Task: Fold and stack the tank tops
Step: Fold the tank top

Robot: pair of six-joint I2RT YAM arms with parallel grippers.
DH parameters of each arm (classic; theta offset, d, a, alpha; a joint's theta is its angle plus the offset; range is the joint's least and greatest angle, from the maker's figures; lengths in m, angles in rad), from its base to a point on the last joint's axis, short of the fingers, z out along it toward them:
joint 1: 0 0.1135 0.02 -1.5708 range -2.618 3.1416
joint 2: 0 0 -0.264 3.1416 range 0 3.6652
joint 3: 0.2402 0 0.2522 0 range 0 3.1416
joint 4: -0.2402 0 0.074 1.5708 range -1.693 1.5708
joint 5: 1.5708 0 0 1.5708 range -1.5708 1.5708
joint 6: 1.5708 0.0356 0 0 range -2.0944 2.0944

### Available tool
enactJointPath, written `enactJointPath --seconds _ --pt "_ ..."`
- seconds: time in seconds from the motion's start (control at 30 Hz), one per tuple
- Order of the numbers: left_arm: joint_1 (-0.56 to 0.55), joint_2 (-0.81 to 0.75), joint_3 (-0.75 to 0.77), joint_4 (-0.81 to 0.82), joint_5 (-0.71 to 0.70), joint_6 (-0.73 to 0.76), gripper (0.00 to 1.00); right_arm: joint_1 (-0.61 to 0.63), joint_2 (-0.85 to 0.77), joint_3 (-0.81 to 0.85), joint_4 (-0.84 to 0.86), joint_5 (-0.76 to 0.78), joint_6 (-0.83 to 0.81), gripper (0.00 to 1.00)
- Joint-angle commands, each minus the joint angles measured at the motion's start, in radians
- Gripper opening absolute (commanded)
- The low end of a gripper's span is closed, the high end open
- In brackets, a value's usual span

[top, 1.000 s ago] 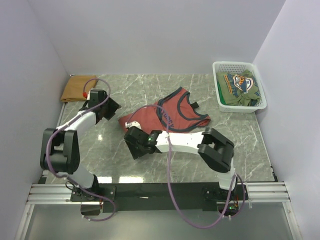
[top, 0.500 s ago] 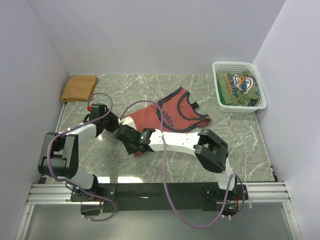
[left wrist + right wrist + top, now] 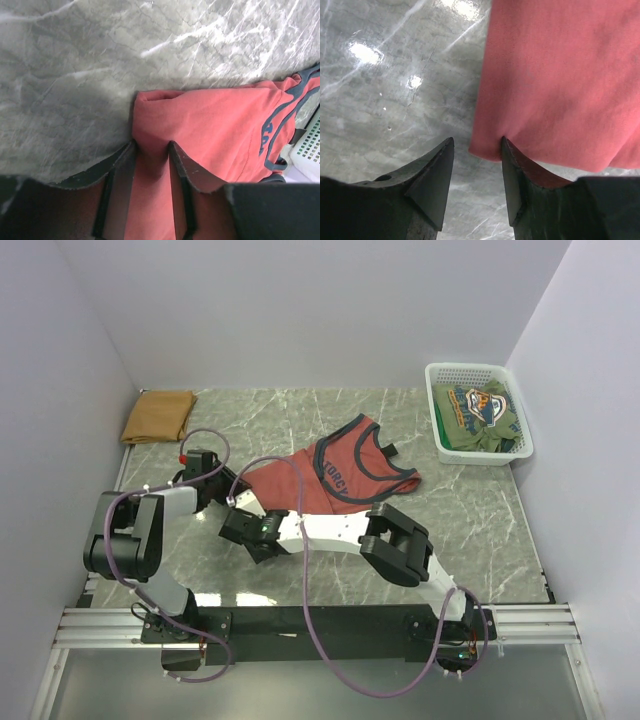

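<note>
Left wrist view has my left gripper (image 3: 152, 146) down on the near left corner of the rust-red tank top (image 3: 215, 125). Its jaws are drawn about halfway in around a bunched fold of the hem. Cloth touches both fingers and humps up between them, though I cannot tell how firm any grip on it is, or whether there is one yet.

My right gripper (image 3: 476, 142) sits at the shirt's other near corner. Its jaws stand apart with bare table (image 3: 480, 530) showing in the gap, and only the right finger touches the hem. It has hold of nothing yet.

From above, the shirt lies mostly flat around the middle of the table, its neck and dark trim towards the far right and its hem towards my bases. The tan-brown tank top (image 3: 158, 416) is folded in the far left corner, well apart. The white basket (image 3: 478, 368) stands in the far right corner.

I judge the cloth to be light, limp and thin. It should drape and slide easily on the smooth stone, and a pinch could catch one layer only. The best hold is at the two hem corners, taking both layers. The right jaws already straddle that edge and need only close. If one corner slips, the fold will skew.
</note>
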Motion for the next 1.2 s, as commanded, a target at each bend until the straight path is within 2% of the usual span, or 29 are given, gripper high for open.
enactJointPath --seconds 0.0,0.13,0.23,0.33,0.37,0.43,0.47,0.6,0.73,0.97,1.03,1.17 --pt "-0.001 0.049 0.005 -0.012 -0.061 0.013 0.39 0.008 0.034 0.054 -0.043 0.039 0.003 0.5" --pt "-0.001 0.067 0.013 -0.018 -0.083 0.011 0.34 0.011 0.042 0.042 -0.043 0.045 0.003 0.51" --pt "-0.002 0.078 0.023 -0.026 -0.101 0.018 0.25 0.01 0.046 0.037 -0.04 0.033 -0.006 0.43" --pt "-0.001 0.078 0.048 -0.053 -0.127 0.022 0.18 0.01 0.053 0.06 -0.051 0.024 -0.02 0.31" --pt "-0.001 0.073 0.053 -0.067 -0.133 0.025 0.14 0.01 0.051 0.08 -0.062 0.022 -0.027 0.21" --pt "0.001 0.058 0.079 -0.093 -0.158 0.034 0.09 0.008 0.04 0.102 -0.068 0.011 -0.033 0.11" --pt "0.002 0.049 0.091 -0.111 -0.166 0.039 0.03 0.008 0.033 0.124 -0.068 -0.001 -0.038 0.06" --pt "0.022 -0.012 0.146 -0.197 -0.189 0.065 0.01 0.01 0.001 0.201 -0.066 -0.094 -0.05 0.03" --pt "0.059 -0.079 0.183 -0.28 -0.233 0.088 0.01 0.008 -0.029 0.269 -0.036 -0.269 -0.044 0.02" --pt "0.09 -0.22 0.246 -0.391 -0.276 0.129 0.01 0.004 -0.038 0.39 -0.003 -0.371 0.003 0.0" --pt "0.09 -0.253 0.281 -0.398 -0.25 0.146 0.0 -0.005 -0.065 0.376 0.01 -0.398 0.011 0.0" --pt "0.09 -0.237 0.368 -0.42 -0.137 0.166 0.0 -0.038 -0.191 0.177 0.125 -0.407 0.035 0.0"
